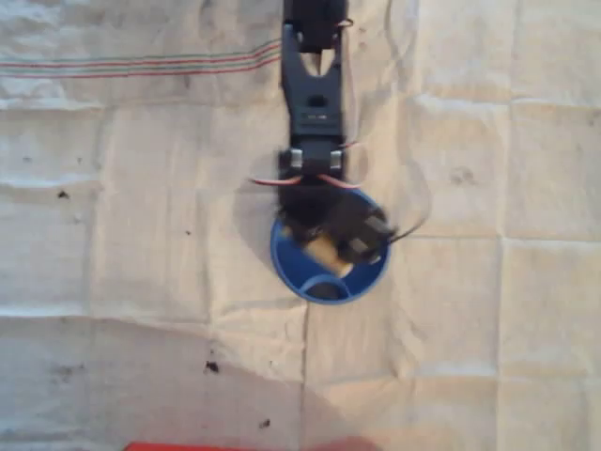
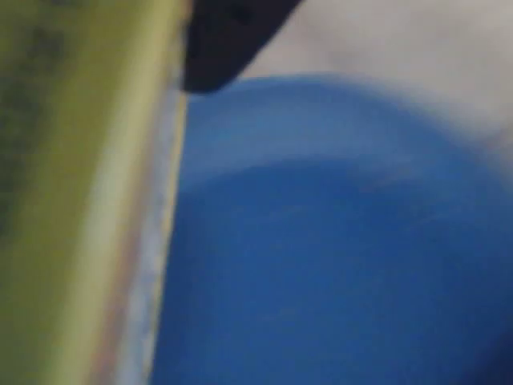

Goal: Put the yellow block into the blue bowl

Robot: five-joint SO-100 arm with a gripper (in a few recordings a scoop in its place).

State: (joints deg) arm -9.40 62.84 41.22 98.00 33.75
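One black gripper [image 1: 331, 246] hangs directly over the blue bowl [image 1: 286, 263], clamped on the yellow block [image 1: 325, 252]. In the overhead view the block sits inside the bowl's rim outline, its long axis slanting from upper left to lower right. The blurred wrist view puts the block [image 2: 72, 192] at left, with the bowl's interior [image 2: 337, 265] close below. Releasing should drop it inside.

Your arm [image 1: 315, 94] reaches down from the top edge in the overhead view, gripper [image 1: 331, 246] clamped, its black fingertip [image 2: 228, 40] blurred in the wrist view.
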